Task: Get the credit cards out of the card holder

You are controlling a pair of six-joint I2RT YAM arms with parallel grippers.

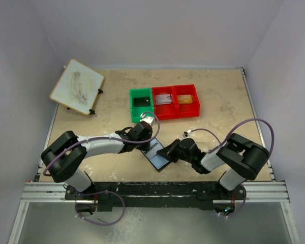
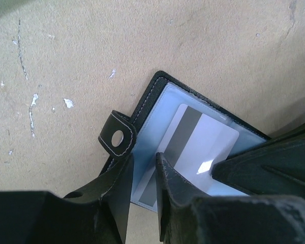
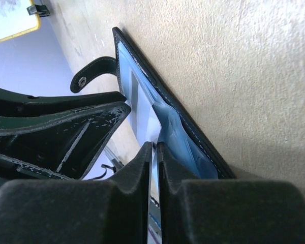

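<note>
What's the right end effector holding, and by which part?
The right end effector pinches a credit card by one edge, over the open card holder.

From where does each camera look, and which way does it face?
Top external: high behind the arms, facing down on the table; both arms and bases show.
Left wrist: on the left arm, facing down onto the open card holder; the left fingers fill the bottom.
Right wrist: low on the right arm, facing along the table past the card holder; the right fingers pinch a card edge.
Shared: both wrist views show the holder, the card, and the other arm's fingers.
</note>
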